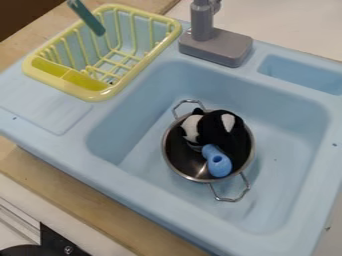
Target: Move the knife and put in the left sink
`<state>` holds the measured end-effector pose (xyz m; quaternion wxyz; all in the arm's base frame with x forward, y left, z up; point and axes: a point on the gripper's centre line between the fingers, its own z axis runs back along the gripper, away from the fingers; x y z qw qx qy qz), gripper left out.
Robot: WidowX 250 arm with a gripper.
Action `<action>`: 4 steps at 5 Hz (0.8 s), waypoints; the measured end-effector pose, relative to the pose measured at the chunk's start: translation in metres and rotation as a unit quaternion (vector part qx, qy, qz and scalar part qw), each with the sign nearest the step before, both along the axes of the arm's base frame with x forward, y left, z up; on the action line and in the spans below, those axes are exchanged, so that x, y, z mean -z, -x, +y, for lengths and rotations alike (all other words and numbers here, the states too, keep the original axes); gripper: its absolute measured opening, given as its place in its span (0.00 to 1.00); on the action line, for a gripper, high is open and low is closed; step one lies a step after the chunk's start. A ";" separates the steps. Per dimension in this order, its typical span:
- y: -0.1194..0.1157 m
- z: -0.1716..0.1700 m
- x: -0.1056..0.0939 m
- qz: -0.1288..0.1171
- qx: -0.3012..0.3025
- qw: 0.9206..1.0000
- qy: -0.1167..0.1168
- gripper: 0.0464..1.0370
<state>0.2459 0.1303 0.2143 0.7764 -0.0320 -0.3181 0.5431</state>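
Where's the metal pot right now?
In the camera view, the metal pot sits near the middle of the light blue sink basin, below the grey faucet base and to the right of the yellow dish rack.

How the robot's arm looks, with its colours, its shapes and any wires or screws, I can't tell here.

Counted were: 1 blue sink basin [140, 110] | 1 side recess [300, 75] | 1 grey faucet [214, 46] | 1 yellow dish rack [100, 95] | 1 metal pot [182, 159] | 2 pot handles [230, 200] | 1 black-and-white plush [217, 127] | 1 blue tubular object [219, 166] | 1 narrow teal item [87, 18], kind unclear
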 end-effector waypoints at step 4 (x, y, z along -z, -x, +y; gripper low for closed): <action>-0.031 -0.014 0.070 -0.100 -0.051 0.994 -0.004 0.01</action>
